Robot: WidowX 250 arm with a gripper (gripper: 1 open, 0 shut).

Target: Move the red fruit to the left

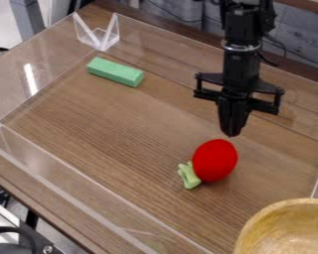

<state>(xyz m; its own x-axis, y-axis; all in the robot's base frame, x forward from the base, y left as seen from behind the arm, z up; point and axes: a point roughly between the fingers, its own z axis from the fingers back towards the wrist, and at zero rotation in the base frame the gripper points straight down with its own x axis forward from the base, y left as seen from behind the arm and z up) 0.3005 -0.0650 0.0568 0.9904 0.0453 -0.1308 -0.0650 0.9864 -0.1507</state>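
Your gripper [235, 127] hung point-down over the wooden tabletop [108, 129], its fingers pinched together into one dark tip with nothing between them — clenched on air, not on the fruit. The tip appeared clear of the wood, though how high you could not tell from this single view.

The red fruit [217, 159] lay just below that tip in the picture, a little toward the camera and slightly to the left, close by but not touching it. Its long axis ran on a slant: the matte red body sat up and to the right, the little green stem [191, 179] poked out at the lower left. So the fruit's near flank faced your gripper, and the stem end pointed toward the side you had to go.

To the left there was plenty of bare wood — a long open run before the clear wall [16, 139] on that side. The green block [115, 71] sat well apart, up toward the far left corner, out of a straight leftward path. The wooden bowl [292, 230] filled the lower right corner, behind the direction of travel. With the fingers shut, a sideways push seemed the likeliest option; a grasp would have needed them reopened first.
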